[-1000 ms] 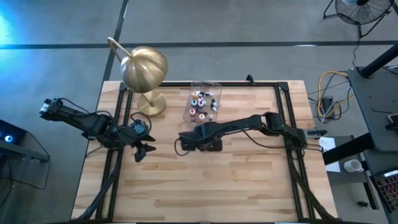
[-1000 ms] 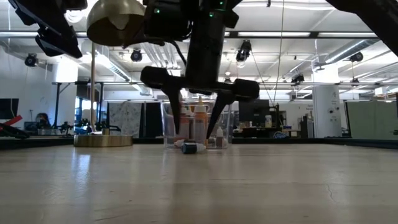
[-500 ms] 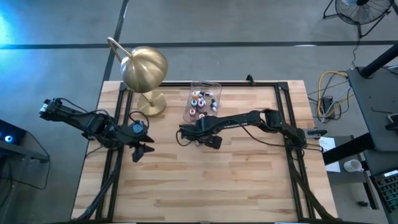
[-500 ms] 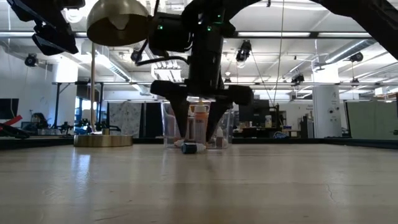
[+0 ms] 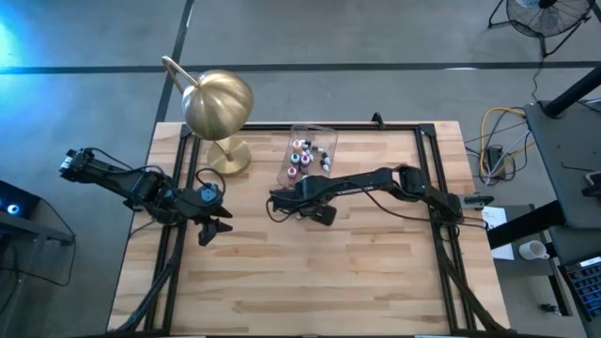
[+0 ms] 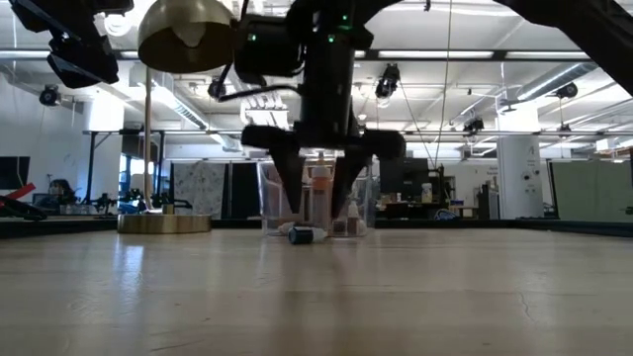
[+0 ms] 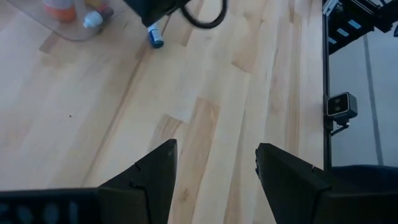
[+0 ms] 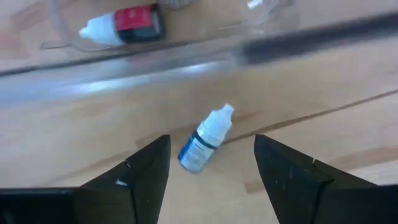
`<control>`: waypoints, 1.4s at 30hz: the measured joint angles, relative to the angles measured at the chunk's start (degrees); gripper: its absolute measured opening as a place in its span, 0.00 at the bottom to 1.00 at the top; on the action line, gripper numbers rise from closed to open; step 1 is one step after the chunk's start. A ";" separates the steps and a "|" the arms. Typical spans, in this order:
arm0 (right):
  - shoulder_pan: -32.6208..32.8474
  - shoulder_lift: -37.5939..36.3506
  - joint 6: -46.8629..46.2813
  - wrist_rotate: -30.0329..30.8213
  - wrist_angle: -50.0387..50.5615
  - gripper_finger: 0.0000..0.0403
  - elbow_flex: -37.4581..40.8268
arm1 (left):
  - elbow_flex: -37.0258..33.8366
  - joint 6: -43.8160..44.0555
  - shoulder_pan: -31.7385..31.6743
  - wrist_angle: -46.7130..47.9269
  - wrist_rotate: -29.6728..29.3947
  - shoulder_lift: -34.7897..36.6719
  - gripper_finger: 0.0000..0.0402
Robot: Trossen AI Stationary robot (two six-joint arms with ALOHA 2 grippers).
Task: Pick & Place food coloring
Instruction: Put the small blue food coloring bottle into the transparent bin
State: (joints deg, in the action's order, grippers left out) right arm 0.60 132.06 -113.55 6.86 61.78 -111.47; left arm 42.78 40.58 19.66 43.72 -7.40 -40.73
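Now our right gripper (image 8: 208, 158) has shifted sideways, its open, empty jaws straddling the blue-labelled food coloring bottle (image 8: 203, 140) lying on the table (image 5: 376, 272) just beside the clear tub (image 5: 315, 131), so we judge a grasp imminent.

- Right tool (image 5: 293, 195) shifted from the counter's middle toward the clear tub (image 5: 311, 150), now just beside its near wall, covering the tub's near end from above.
- Height about unchanged: fingers (image 6: 285, 183) open, straddling a lone blue-labelled bottle (image 8: 203, 147) lying on the counter (image 5: 376, 272) outside the tub.
- Left tool (image 5: 211, 228) stayed about where it was.
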 joint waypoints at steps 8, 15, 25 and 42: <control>1.82 -0.32 6.00 10.59 8.92 0.56 -7.39 | 0.00 -1.29 0.00 0.02 0.04 0.00 0.48; 7.33 1.24 -9.43 17.99 6.97 0.56 -6.76 | -0.01 -2.27 -0.01 0.01 0.04 -0.08 0.48; 8.07 6.77 -13.43 13.29 4.64 0.56 -6.17 | -1.25 -3.01 -0.04 -0.02 0.04 -0.37 0.48; 5.55 8.32 9.12 18.96 4.04 0.56 -6.27 | -1.46 -1.54 -0.11 -0.02 -1.67 -0.35 0.48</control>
State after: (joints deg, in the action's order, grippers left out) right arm 6.15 140.38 -104.43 25.82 65.82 -117.73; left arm 41.32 39.04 19.55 43.70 -9.06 -41.08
